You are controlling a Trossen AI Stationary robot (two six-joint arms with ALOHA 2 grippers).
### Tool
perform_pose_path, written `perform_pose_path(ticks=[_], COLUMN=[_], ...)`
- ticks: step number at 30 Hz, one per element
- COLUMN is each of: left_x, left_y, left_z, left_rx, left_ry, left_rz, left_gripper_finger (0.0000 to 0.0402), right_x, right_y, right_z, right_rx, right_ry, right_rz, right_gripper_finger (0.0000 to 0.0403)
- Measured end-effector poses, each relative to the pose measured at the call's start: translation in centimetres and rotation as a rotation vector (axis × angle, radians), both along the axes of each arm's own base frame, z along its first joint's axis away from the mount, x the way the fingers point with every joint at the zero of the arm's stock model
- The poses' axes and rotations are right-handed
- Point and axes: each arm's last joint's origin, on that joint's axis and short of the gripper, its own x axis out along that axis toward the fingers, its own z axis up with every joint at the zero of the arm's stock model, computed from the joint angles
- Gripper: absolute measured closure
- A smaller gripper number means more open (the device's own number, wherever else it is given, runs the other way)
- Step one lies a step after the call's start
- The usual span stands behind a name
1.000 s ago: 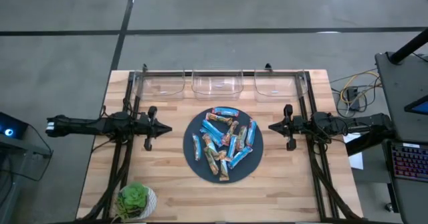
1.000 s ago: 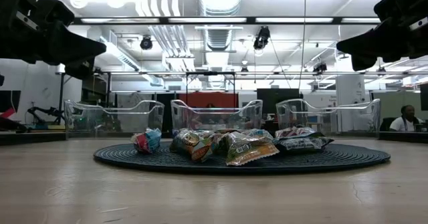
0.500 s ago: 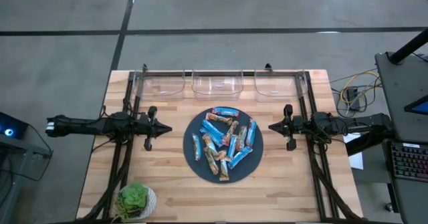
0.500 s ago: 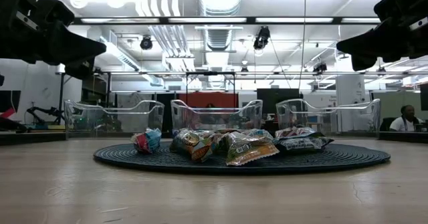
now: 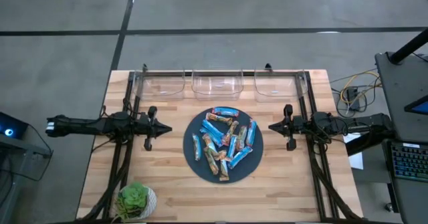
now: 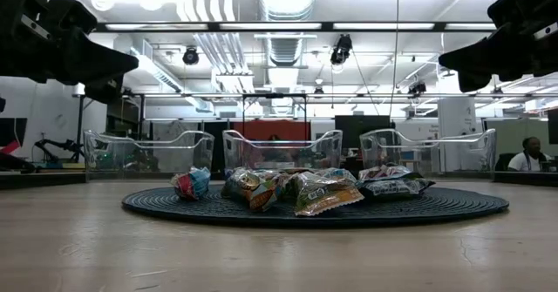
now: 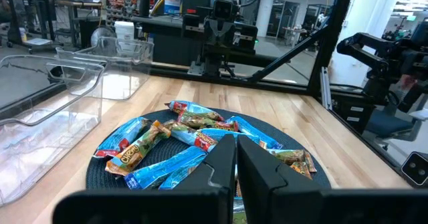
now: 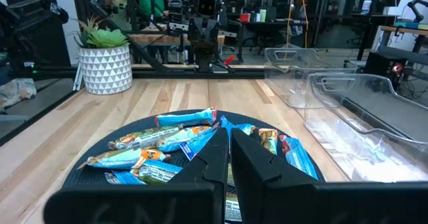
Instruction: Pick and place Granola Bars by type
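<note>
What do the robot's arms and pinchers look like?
Both arms are black and chunky, made of jointed blocks on dark frames. The left gripper and right gripper each end in two flat, angular black fingers, with a short crossbar behind. I see small pale labels on the arms.

Glossy-wrapped Granola Bars (image 5: 223, 144), wood table (image 5: 281, 190) — clear plastic bins (image 5: 217, 83)

Granola Bars (image 5: 224, 144): shiny wrapped bars, blue, blue-red-white, brown-tan, heaped loosely overlapping on dark round disc (image 5: 194, 158) at table centre.
</note>
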Motion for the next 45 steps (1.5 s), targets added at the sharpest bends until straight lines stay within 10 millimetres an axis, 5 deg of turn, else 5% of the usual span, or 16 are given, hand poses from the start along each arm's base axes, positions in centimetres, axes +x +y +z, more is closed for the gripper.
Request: perform_pose_path(ticks=[20, 27, 45], left_x=[0.0, -0.1, -1.0], left_y=[0.1, 0.1, 0.2], left_z=[0.2, 2.4, 5.1], left_rx=[-0.06, -0.287, -0.392], left_ry=[-0.022, -0.248, -0.54], left_rz=[0.029, 0.021, -0.027], left_gripper_finger=[0.0401, 0.0401, 0.0401], right_x=[0.0, 0.0, -0.9], right_y=[0.0, 0.0, -0.5], right_z=[0.2, 1.6, 4.5], right_rx=[0.005, 0.016, 0.282], right_ry=[-0.026, -0.161, -0.497], right_rz=[0.0, 0.0, -0.121], right_gripper_finger=[0.0394, 0.0394, 0.0394])
